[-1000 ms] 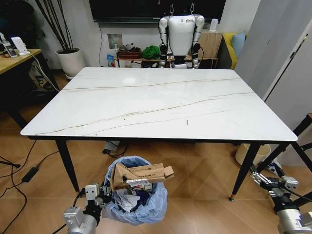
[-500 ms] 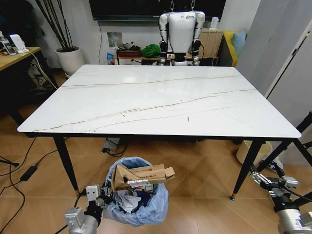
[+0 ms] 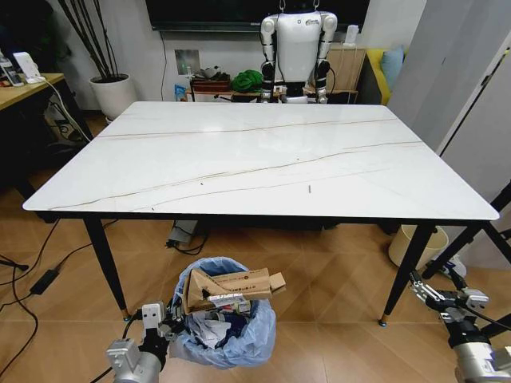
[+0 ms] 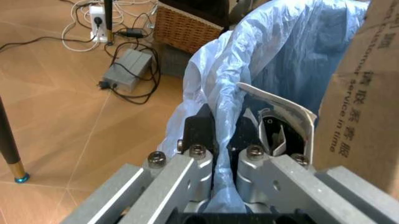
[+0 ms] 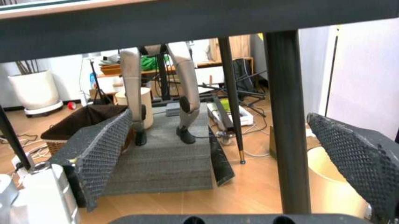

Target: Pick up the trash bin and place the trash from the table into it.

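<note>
Pinching the crinkled light blue plastic liner at the rim, the left gripper (image 3: 164, 322) has its jaws clenched on the small round trash bin (image 3: 224, 333), which hangs above the wooden floor (image 3: 319, 279) just in front of the near edge of the large white marble-look worktop (image 3: 263, 159). In the left wrist view the two metal fingers (image 4: 199, 140) meet on a fold of the blue bag (image 4: 293, 60), with white paper scraps (image 4: 277, 116) just inside the rim.

A brown cardboard box (image 3: 231, 287) pokes out of the bin's top, tilted toward the robot's right, with white papers and wrappers (image 3: 209, 323) packed beneath it.

To the right of the bin, low beside the worktop's near right black leg (image 3: 403, 275), the right gripper (image 3: 447, 299) hangs with its jaws released; its two dark textured pads (image 5: 100, 154) stand well apart.

A plain cream bin (image 3: 415, 243) sits on the floor behind that leg.

Beyond the worktop's far edge stands a white humanoid robot (image 3: 297, 48).
</note>
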